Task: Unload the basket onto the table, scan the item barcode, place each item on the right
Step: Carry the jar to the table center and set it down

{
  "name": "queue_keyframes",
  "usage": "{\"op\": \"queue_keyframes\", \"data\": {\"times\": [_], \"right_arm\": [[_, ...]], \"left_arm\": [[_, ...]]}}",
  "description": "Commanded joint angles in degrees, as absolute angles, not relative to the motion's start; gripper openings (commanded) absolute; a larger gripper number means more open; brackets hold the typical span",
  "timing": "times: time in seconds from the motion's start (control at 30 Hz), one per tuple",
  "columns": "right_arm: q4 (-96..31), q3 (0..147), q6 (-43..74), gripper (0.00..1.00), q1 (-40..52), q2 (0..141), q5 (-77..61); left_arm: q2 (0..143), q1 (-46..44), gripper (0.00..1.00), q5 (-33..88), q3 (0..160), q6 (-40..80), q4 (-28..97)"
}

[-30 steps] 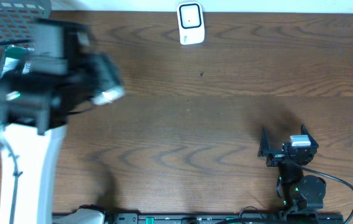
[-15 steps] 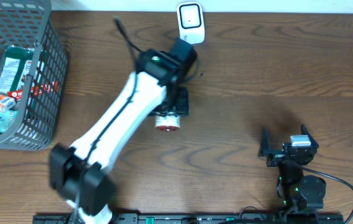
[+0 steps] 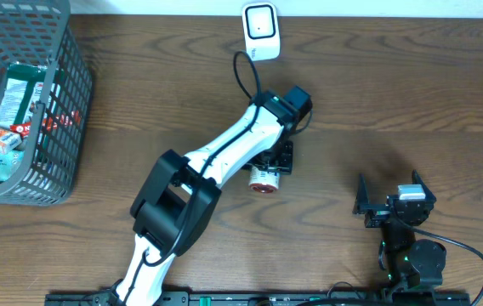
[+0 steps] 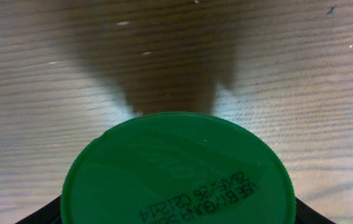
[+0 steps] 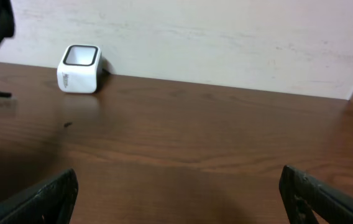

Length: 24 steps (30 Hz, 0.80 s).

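Overhead, the green-lidded container (image 3: 263, 178) hangs over mid-table, clamped in the left gripper (image 3: 274, 160). Its lid, stamped with a date, fills the lower middle of the left wrist view. The white scanner (image 3: 261, 32) sits at the far edge, well apart. The right gripper (image 3: 390, 204) rests near the front edge, jaws wide, holding nothing. A basket (image 3: 76, 110) of packets (image 3: 16, 93) stands far left.

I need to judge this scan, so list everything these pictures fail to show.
Barcode: no view shows it; left wrist sees only the green lid, and overhead the arm covers most of the item.
End of the print beside the date on lid: cut off by left wrist's bottom edge.
Packet labels in basket: too small overhead.
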<state>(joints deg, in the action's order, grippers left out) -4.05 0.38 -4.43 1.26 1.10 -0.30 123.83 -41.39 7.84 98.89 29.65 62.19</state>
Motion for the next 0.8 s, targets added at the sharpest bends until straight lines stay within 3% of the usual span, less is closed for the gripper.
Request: {"op": "queue_keyframes", "data": {"times": [0.0,0.2,0.57,0.6,0.63,0.77], "right_arm": [[-4.29,0.32,-4.78,0.99,0.32,1.02,-0.12],[-4.29,0.32,-4.78,0.99,0.32,1.02,-0.12],[-4.29,0.32,-4.78,0.99,0.32,1.02,-0.12],[-4.29,0.32,-4.78,0.99,0.32,1.02,-0.12],[-4.29,0.32,-4.78,0.99,0.32,1.02,-0.12],[-4.29,0.32,-4.78,0.99,0.32,1.02,-0.12]], "left_arm": [[124.75,-41.6,0.56,8.29,98.67,31.16,61.12],[124.75,-41.6,0.66,7.92,98.48,31.16,59.79],[124.77,-41.6,0.66,7.9,94.89,31.16,56.62],[124.79,-41.6,0.77,7.9,94.8,31.14,56.58],[124.79,-41.6,0.8,7.9,94.8,31.14,56.4],[124.79,-41.6,0.85,7.9,94.8,31.14,55.99]]}}
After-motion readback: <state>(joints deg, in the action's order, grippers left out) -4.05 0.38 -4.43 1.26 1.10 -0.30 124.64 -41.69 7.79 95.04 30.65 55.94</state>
